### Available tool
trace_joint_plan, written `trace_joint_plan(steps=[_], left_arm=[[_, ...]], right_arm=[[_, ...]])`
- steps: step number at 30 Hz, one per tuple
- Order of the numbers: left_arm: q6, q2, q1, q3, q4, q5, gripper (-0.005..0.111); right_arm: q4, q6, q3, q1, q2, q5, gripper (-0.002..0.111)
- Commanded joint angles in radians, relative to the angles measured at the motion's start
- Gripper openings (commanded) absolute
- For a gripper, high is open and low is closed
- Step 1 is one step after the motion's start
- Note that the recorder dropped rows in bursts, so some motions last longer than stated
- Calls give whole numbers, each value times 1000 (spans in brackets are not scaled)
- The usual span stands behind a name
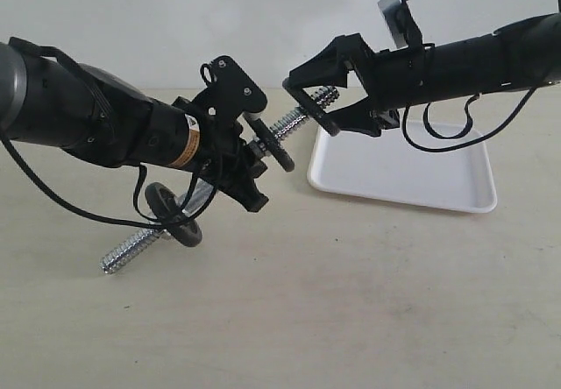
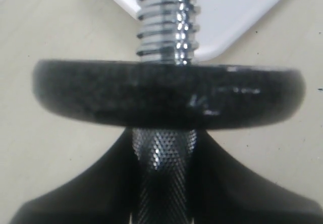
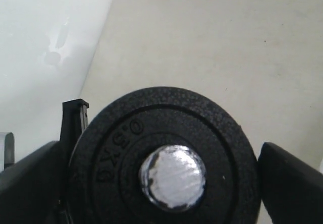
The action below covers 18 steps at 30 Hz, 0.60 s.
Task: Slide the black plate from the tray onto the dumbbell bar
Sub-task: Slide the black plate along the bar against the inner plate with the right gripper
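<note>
The dumbbell bar is held tilted above the table, and my left gripper is shut on its knurled shaft. The black plate sits threaded on the bar just past the left fingers, seen edge-on in the left wrist view. My right gripper holds another black plate by its edges around the bar's upper threaded end. In the right wrist view the plate fills the space between the spread fingers, with the bar's end face in its centre hole. The white tray lies below, with nothing on it.
A third black plate sits on the bar's lower part, near the table. Cables hang from both arms. The tray's corner shows behind the threads, and its rim appears beside the right gripper.
</note>
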Motion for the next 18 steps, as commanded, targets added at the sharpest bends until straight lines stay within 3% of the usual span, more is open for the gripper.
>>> trace_joint_plan(steps=[1, 18], left_arm=[[8, -39, -8, -32, -10, -5, 4], [8, -39, -8, -32, -10, -3, 4]], right_arm=[[105, 15, -15, 19, -45, 163, 89], [112, -6, -15, 104, -45, 163, 89]])
